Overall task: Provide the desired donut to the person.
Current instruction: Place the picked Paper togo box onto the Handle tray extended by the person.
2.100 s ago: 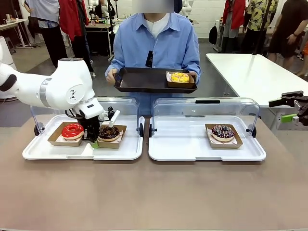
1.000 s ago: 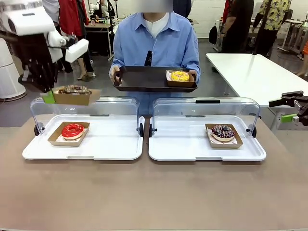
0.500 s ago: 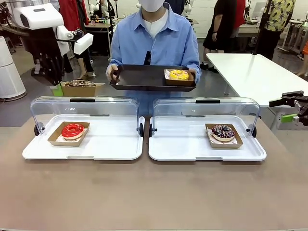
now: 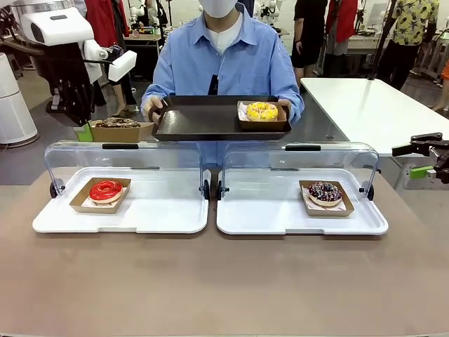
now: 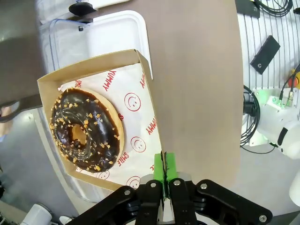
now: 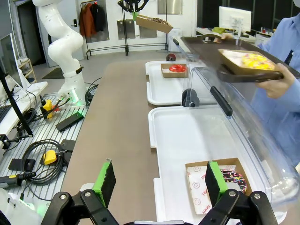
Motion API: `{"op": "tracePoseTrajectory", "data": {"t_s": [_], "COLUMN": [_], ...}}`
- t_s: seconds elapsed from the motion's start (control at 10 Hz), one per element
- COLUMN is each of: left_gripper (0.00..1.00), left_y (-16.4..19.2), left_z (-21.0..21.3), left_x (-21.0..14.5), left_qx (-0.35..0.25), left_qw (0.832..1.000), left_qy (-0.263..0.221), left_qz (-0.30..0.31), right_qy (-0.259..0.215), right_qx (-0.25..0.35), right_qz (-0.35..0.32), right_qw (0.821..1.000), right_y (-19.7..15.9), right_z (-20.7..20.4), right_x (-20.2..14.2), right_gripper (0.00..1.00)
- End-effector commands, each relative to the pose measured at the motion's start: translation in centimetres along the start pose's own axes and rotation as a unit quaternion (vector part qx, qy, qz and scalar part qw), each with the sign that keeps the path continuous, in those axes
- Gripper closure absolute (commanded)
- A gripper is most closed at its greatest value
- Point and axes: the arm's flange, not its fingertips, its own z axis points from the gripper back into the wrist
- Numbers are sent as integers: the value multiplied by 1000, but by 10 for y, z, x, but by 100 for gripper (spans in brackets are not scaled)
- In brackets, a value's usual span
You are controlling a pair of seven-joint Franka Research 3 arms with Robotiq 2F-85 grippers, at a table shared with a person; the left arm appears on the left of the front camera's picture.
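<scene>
My left gripper (image 4: 83, 130) is raised behind the left display case, shut on the edge of a cardboard tray holding a chocolate donut with nut bits (image 4: 116, 123). The left wrist view shows this donut (image 5: 86, 136) in its tray, with the green pads (image 5: 164, 169) pinching the tray's rim. The person (image 4: 228, 53) in a light blue shirt holds out a dark serving tray (image 4: 200, 119), its left end close to the held donut. A yellow donut (image 4: 262, 111) sits at the tray's right end. My right gripper (image 6: 159, 183) stands open at the table's right edge.
A red glazed donut (image 4: 106, 189) sits in the left white display tray (image 4: 161, 214). A sprinkled chocolate donut (image 4: 325, 192) sits in the right one (image 4: 266, 210). Both clear lids (image 4: 302, 158) stand open at the back. A white table (image 4: 372, 105) is at the far right.
My left gripper has carried the chocolate donut up and to the left. The person has lowered the tray and shifted it left, closer to the held donut. The right arm stayed still.
</scene>
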Motion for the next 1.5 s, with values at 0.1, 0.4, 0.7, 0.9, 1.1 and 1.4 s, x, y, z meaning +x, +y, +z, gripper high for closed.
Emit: {"op": "tracePoseTrajectory", "data": {"t_s": [0.1,0.4,0.7,0.9,1.1,1.4], "left_gripper": [100,100,100,100,99,99], "left_y": [-3,-3,-3,-3,7,49], "left_z": [4,4,4,4,9,45], "left_x": [0,0,0,0,4,28], "left_qx": [-1,-1,-1,-1,-18,-7], "left_qw": [1000,1000,1000,1000,1000,999], "left_qy": [1,1,1,1,-13,-22], "left_qz": [5,5,5,5,-13,-42], "right_qy": [-3,-3,-3,-3,-3,-3], "right_qx": [-1,-1,-1,-1,-1,-1], "right_qz": [1,1,1,1,1,1], "right_qw": [1000,1000,1000,1000,1000,1000], "right_y": [2,2,2,2,2,2], "right_z": [0,0,0,0,0,0], "right_x": [0,0,0,0,0,0], "right_gripper": [0,0,0,0,0,0]}}
